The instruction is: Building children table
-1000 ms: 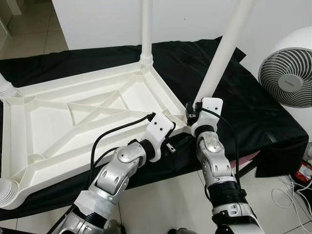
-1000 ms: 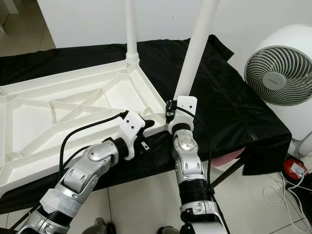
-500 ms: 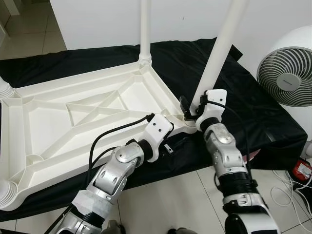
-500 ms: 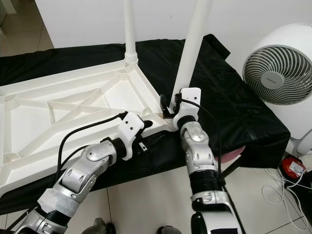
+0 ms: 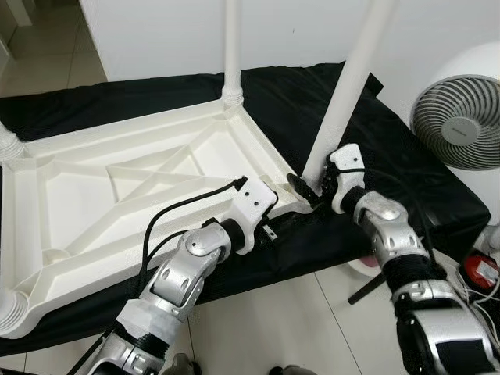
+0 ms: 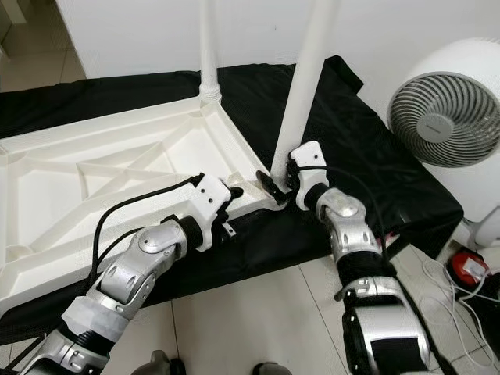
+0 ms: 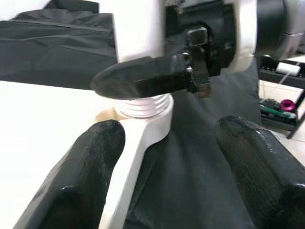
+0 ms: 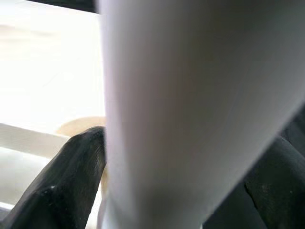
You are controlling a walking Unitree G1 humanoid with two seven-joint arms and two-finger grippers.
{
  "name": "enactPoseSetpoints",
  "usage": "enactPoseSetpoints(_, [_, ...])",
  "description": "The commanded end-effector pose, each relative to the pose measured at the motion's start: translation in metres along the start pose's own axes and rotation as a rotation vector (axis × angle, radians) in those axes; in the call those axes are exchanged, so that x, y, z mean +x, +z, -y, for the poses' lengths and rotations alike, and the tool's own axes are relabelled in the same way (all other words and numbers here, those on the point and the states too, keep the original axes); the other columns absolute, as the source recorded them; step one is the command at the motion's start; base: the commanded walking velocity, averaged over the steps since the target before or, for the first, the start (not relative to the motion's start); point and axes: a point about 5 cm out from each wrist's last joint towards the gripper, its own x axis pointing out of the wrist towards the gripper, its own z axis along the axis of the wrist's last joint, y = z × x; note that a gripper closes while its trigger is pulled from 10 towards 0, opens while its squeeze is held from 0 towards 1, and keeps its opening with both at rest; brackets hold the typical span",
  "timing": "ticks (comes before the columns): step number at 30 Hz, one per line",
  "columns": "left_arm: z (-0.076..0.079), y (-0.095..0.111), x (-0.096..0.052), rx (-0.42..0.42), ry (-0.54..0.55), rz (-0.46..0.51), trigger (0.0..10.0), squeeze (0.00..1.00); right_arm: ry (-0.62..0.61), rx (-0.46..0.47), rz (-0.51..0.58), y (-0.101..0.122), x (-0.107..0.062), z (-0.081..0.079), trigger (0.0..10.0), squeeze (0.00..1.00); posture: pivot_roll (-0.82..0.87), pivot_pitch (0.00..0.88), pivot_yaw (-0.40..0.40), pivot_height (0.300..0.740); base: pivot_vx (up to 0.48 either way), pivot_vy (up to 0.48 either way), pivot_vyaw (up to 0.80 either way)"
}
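A white children's table (image 5: 141, 176) lies upside down on a black cloth. One white leg (image 5: 233, 47) stands upright in its far right corner. A second leg (image 5: 348, 98) rises from the near right corner socket (image 7: 143, 107). My right gripper (image 5: 310, 184) is open around the base of that second leg, which sits between its fingers (image 8: 71, 176) in the right wrist view. My left gripper (image 7: 167, 162) is open at the table's near edge, just left of that corner. Its fingers (image 7: 81, 176) straddle the rim without gripping it.
A white round fan (image 5: 461, 117) stands to the right of the black cloth (image 5: 406, 180). Cables and a red object (image 5: 484, 273) lie on the tiled floor at the lower right. A white wall runs behind. Legs cut off by the picture's edge stand at the table's left corners.
My right forearm has swung out to the right, and its gripper has turned around the base of the leg. The left gripper has stayed at the table's edge.
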Motion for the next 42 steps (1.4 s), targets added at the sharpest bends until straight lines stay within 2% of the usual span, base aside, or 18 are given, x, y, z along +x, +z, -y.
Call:
enactPoseSetpoints(1, [0.001,0.000,0.000,0.014,-0.029,-0.003,10.0,0.00,0.066,-0.017,-0.010,0.001,0.005,-0.004,10.0,0.00,-0.08,0.064,0.001,0.740,0.000,0.000,0.00])
enactPoseSetpoints(8, [0.002,0.001,0.001,0.020,-0.028,0.002,10.0,0.00,0.130,-0.058,-0.041,0.004,0.013,-0.004,10.0,0.00,-0.07,0.061,-0.003,0.740,0.000,0.000,0.00])
enactPoseSetpoints(9, [0.002,0.001,0.001,0.021,-0.028,0.003,10.0,0.00,0.154,-0.060,-0.051,0.002,0.014,-0.006,1.8,0.00,-0.07,0.062,-0.005,0.740,0.000,0.000,0.00])
enactPoseSetpoints(11, [0.002,0.001,0.001,0.022,-0.027,0.004,10.0,0.00,0.171,-0.059,-0.055,0.000,0.014,-0.006,1.8,0.00,-0.07,0.062,-0.005,0.740,0.000,0.000,0.00])
enactPoseSetpoints(12, [0.001,0.001,0.001,0.024,-0.025,0.005,10.0,0.00,0.183,-0.051,-0.060,-0.002,0.014,-0.006,0.0,0.00,-0.06,0.065,-0.008,0.740,0.000,0.000,0.00])
enactPoseSetpoints(16, [0.002,0.001,0.000,0.024,-0.022,0.006,10.0,0.00,0.185,-0.020,-0.067,-0.008,0.010,-0.005,0.0,0.00,-0.06,0.065,-0.008,0.740,0.000,0.000,0.00])
enactPoseSetpoints(18, [0.004,0.000,-0.001,0.022,-0.021,0.004,10.0,0.00,0.141,0.037,-0.056,-0.015,0.004,-0.002,0.0,0.00,-0.06,0.081,-0.010,0.740,0.000,0.000,0.00])
enactPoseSetpoints(24, [0.005,0.000,-0.001,0.019,-0.022,0.004,10.0,0.00,0.104,0.064,-0.045,-0.018,0.001,0.002,0.0,0.00,-0.06,0.084,-0.013,0.740,0.000,0.000,0.00])
enactPoseSetpoints(28, [0.006,-0.001,-0.002,0.016,-0.024,0.004,10.0,0.00,-0.158,0.119,-0.026,-0.021,-0.008,0.017,0.0,0.00,-0.07,0.094,-0.012,0.740,0.000,0.000,0.00])
enactPoseSetpoints(31, [0.007,-0.001,-0.002,0.015,-0.026,0.003,10.0,0.00,-0.221,0.139,-0.026,-0.021,-0.008,0.020,0.0,0.00,-0.07,0.096,-0.013,0.740,0.000,0.000,0.00])
enactPoseSetpoints(32, [0.008,-0.001,-0.002,0.013,-0.028,0.002,10.0,0.00,-0.334,0.193,-0.031,-0.021,-0.007,0.023,0.0,0.00,-0.07,0.097,-0.012,0.740,0.000,0.000,0.00])
enactPoseSetpoints(37, [0.008,-0.002,-0.002,0.010,-0.028,0.000,10.0,0.00,-0.440,0.195,-0.033,-0.019,-0.004,0.017,0.0,0.00,-0.07,0.099,-0.010,0.740,0.000,0.000,0.00])
enactPoseSetpoints(38, [0.009,-0.003,-0.003,0.008,-0.030,-0.001,10.0,0.00,-0.491,0.201,-0.031,-0.017,-0.002,0.010,0.0,0.00,-0.07,0.099,-0.010,0.740,0.000,0.000,0.00])
enactPoseSetpoints(42, [0.009,-0.003,-0.003,0.007,-0.031,-0.002,10.0,0.00,-0.531,0.206,-0.030,-0.015,0.000,0.004,0.0,0.00,-0.07,0.099,-0.010,0.740,0.000,0.000,0.00])
